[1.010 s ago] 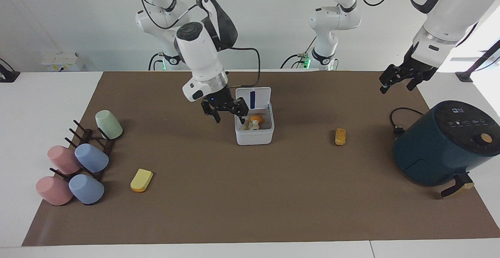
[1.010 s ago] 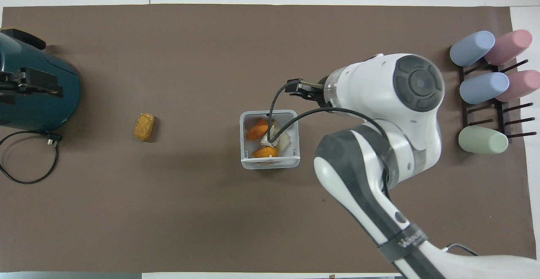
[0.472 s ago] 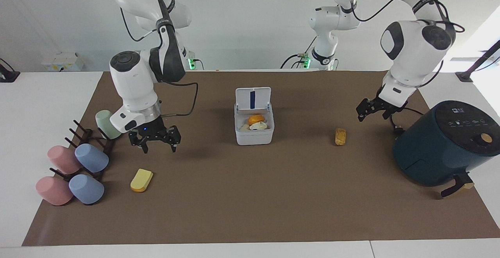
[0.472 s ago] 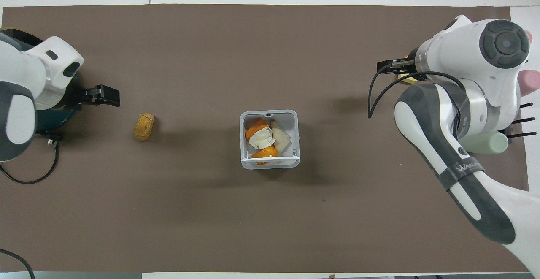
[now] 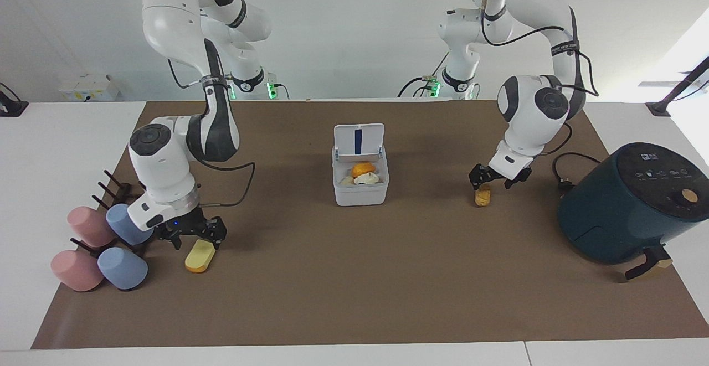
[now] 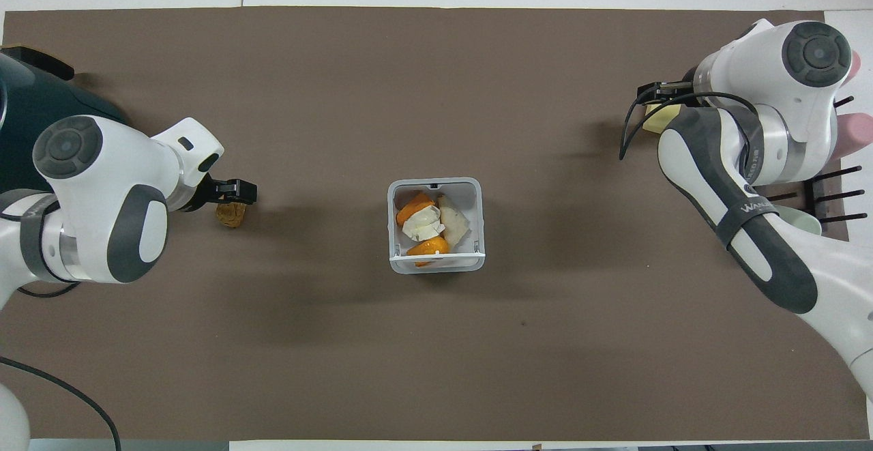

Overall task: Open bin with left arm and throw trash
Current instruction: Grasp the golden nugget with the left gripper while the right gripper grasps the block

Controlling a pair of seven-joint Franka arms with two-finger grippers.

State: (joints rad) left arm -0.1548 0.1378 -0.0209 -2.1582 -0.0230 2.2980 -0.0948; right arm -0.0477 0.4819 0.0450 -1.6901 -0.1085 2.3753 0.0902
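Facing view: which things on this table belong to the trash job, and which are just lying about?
Job:
bin, lid up, scraps inside
yellow wedge under the right gripper
bread chunk under the left gripper

Lying about:
air fryer
pastel cups on their rack

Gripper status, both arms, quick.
Left gripper: open, fingers still above the golden-brown bread-like chunk on the mat, not gripping.
Right gripper: open, low over the yellow wedge with the orange edge, not gripping.
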